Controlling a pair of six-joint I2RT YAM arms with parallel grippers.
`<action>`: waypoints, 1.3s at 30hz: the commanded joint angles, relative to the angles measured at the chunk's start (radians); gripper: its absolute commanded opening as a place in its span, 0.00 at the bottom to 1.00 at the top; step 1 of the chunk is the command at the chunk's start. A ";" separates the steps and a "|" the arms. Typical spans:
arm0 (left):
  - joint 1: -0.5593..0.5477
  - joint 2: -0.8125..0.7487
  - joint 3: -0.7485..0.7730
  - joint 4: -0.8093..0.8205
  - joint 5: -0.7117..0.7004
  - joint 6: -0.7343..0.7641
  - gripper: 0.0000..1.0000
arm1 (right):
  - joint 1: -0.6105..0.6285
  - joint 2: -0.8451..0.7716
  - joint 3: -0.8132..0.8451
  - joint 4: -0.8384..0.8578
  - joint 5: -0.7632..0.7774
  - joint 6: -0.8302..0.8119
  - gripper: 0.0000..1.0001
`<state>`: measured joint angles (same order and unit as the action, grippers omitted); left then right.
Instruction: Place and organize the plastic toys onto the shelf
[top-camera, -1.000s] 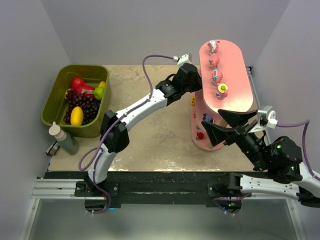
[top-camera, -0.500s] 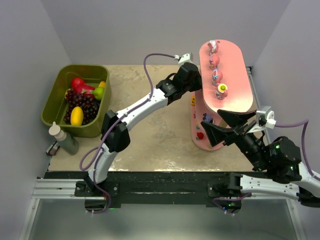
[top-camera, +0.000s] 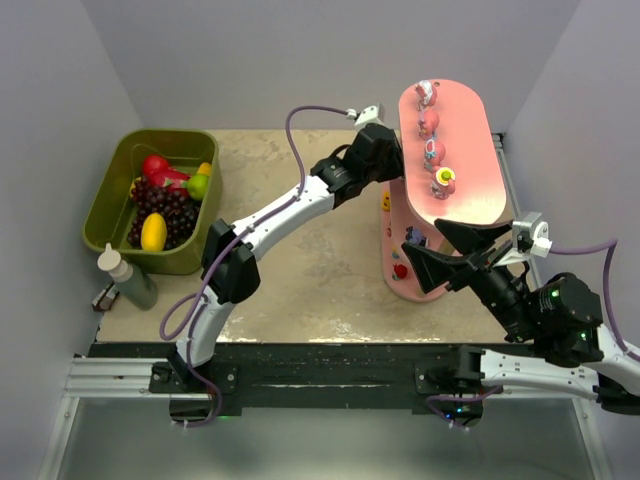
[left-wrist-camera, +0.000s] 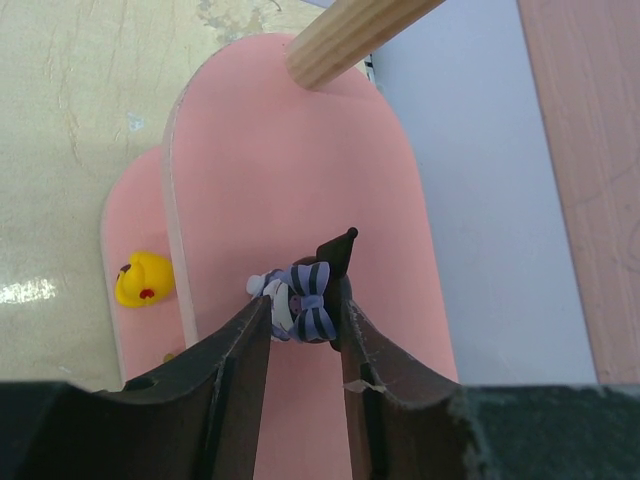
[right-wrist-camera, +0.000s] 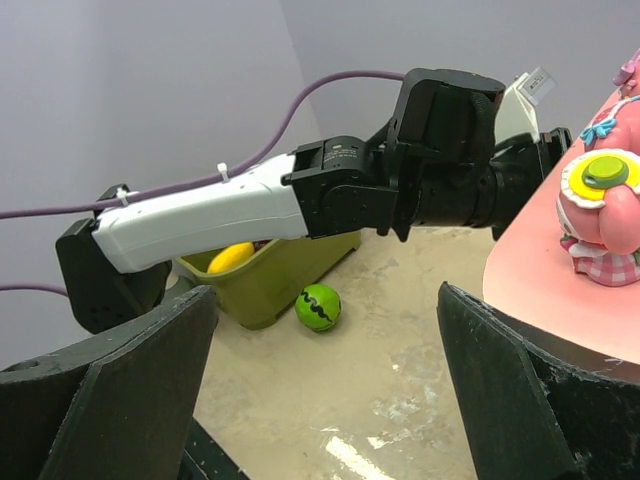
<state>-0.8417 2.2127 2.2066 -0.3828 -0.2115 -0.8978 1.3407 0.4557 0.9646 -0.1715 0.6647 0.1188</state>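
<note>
Here's the beige surface (top-camera: 300, 260), and at its right end stands the tall pink shelf (top-camera: 470, 130), three boards on tan posts. Over at the far left sits the olive-green bin (top-camera: 105, 205), piled with dark grapes (top-camera: 165, 212) and a yellow lemon (top-camera: 153, 232), with a pale-capped bottle (top-camera: 125, 275) just beside its near corner.

The left arm (top-camera: 270, 220) reaches right across the surface and tucks in under the top board. Its left pincer (left-wrist-camera: 303, 318) is over the middle board, fingers (left-wrist-camera: 250, 350) close on either side of a dark blue-purple striped figurine (left-wrist-camera: 308, 298) that stands on that board. Pinching it or merely flanking it? I can't tell from here.

The right pincer (top-camera: 428, 243) hangs at the near end of the shelf, jaws spread wide and nothing between them.

Up on the top board, four pink figurines (top-camera: 432, 125) line up in a row. On the lowest board there's a yellow duck (left-wrist-camera: 143, 279), and toward its near end a red toy (top-camera: 400, 270). Out on the surface, near the bin, lies a small green ball (right-wrist-camera: 318, 306).
</note>
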 joint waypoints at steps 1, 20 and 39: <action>0.006 -0.001 0.041 0.039 0.000 0.014 0.40 | 0.003 -0.003 0.010 0.012 0.029 0.007 0.95; 0.003 -0.206 -0.158 0.090 -0.040 0.039 0.59 | 0.003 0.029 0.058 -0.023 0.056 0.022 0.98; -0.008 -1.043 -0.981 -0.086 -0.304 0.231 0.76 | 0.005 0.064 0.238 -0.316 0.202 0.042 0.99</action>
<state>-0.8459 1.3228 1.3529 -0.3519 -0.3958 -0.7185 1.3407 0.5056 1.1831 -0.4126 0.8005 0.1467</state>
